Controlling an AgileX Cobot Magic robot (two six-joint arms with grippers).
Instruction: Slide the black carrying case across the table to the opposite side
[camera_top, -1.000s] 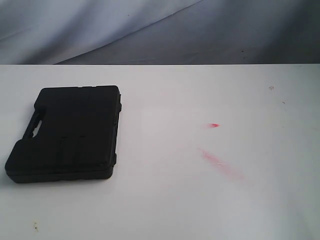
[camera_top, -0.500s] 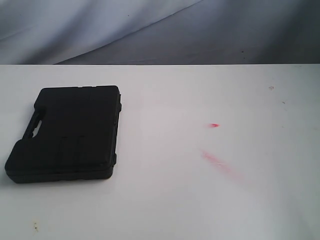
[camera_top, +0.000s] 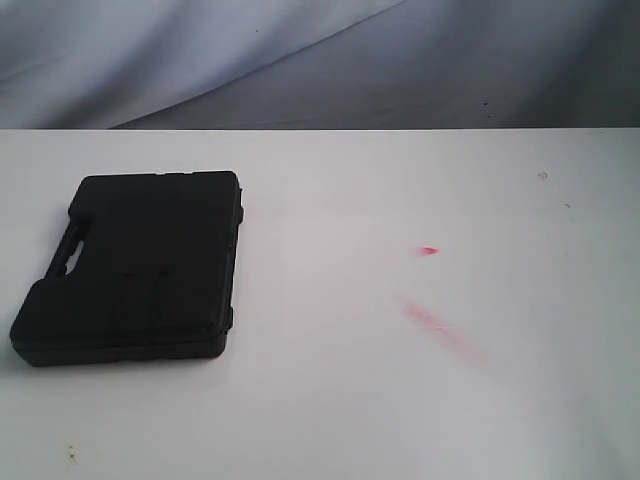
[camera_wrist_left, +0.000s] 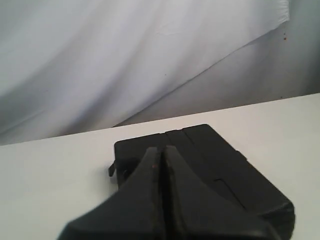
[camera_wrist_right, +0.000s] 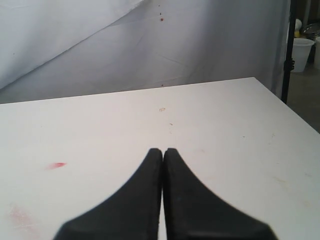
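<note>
The black case lies flat on the left part of the white table, its handle slot toward the left edge. Neither arm shows in the exterior view. In the left wrist view my left gripper is shut, its tips held over the near end of the case with nothing between them. My right gripper is also shut and empty above bare table; the case is out of that view.
Red smears and a small red mark stain the table right of centre. A grey-white cloth backdrop hangs behind the far edge. The table's right edge shows in the right wrist view, a white bucket beyond it.
</note>
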